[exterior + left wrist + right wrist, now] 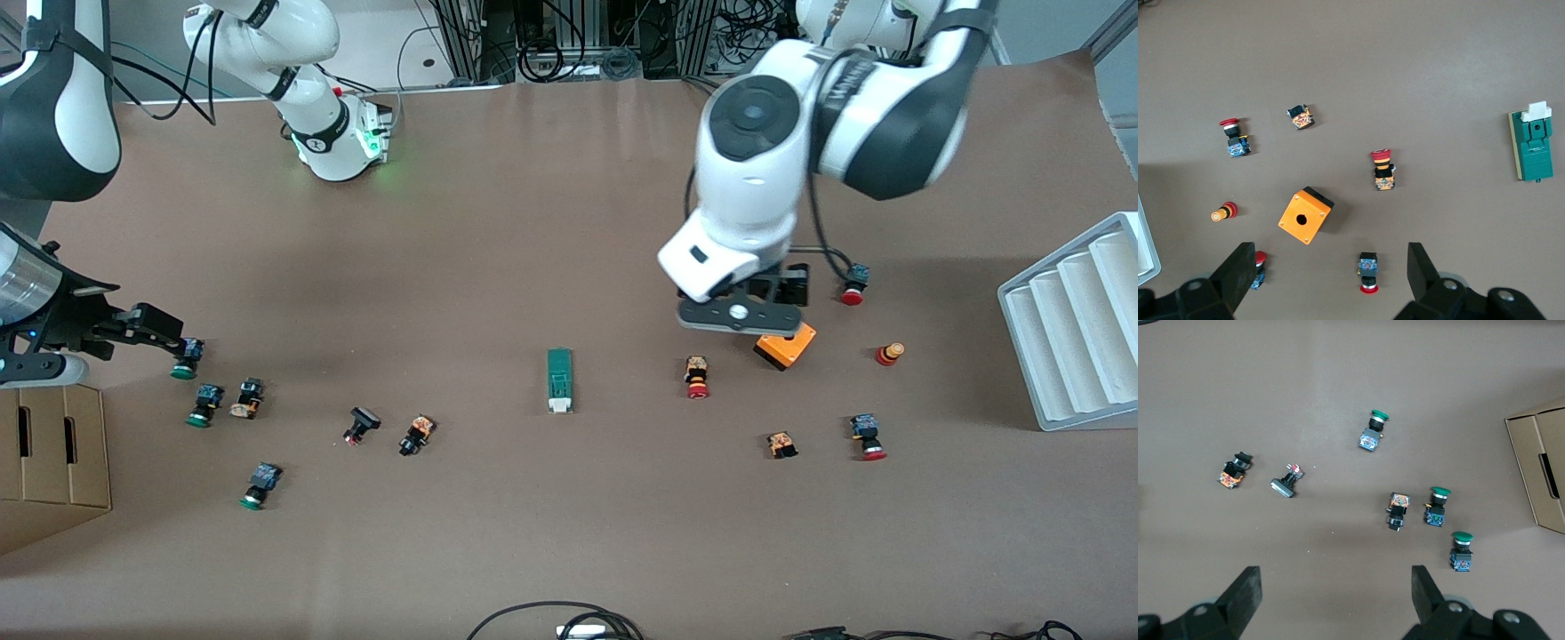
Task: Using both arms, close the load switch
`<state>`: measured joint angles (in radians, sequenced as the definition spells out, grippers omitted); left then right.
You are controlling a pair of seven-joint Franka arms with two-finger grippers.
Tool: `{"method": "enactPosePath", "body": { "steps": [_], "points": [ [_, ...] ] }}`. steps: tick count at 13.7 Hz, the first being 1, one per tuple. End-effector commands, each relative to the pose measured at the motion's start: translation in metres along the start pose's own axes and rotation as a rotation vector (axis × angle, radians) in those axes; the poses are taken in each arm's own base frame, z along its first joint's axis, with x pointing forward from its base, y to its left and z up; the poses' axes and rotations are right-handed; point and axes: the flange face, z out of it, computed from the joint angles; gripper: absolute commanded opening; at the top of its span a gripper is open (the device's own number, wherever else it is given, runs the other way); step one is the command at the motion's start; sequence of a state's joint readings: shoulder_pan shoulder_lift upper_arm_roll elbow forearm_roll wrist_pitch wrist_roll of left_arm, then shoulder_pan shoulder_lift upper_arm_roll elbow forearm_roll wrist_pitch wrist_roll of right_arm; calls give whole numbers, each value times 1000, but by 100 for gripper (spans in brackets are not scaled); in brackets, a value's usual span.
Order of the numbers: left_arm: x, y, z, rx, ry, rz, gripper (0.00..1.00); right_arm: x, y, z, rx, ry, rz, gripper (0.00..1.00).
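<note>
The load switch (559, 380), a narrow dark-green block with a white end, lies flat near the middle of the table. It also shows at the edge of the left wrist view (1531, 147). My left gripper (765, 298) hangs open and empty over the orange box (785, 344) and a red-capped push button (1368, 272), toward the left arm's end of the table. Its jaws stand wide apart in the left wrist view (1331, 277). My right gripper (156, 329) is open and empty over bare table beside several green-capped push buttons (1461, 552), as the right wrist view (1337, 597) shows. The load switch is out of that view.
Red-capped push buttons (698, 377) lie scattered around the orange box. Green-capped and black ones (205, 404) lie toward the right arm's end. A cardboard box (53, 462) stands at that end. A white ribbed tray (1076, 329) stands at the left arm's end.
</note>
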<state>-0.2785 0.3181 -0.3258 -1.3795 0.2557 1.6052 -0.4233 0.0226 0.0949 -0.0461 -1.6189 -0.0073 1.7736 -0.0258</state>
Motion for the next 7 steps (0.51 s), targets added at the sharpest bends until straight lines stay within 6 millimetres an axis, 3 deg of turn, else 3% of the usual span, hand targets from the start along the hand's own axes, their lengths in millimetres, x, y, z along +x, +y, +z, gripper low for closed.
{"method": "enactPosePath", "body": {
  "steps": [1, 5, 7],
  "points": [
    [-5, -47, -18, -107, -25, -13, 100, 0, 2, -5, 31, -10, 0, 100],
    [-28, -147, -8, -149, -7, 19, 100, 2, 2, -3, 20, -10, -26, 100],
    [-47, -169, -20, -142, 37, 40, 100, 1, 1, -3, 20, -11, -34, 100]
  ]
}}
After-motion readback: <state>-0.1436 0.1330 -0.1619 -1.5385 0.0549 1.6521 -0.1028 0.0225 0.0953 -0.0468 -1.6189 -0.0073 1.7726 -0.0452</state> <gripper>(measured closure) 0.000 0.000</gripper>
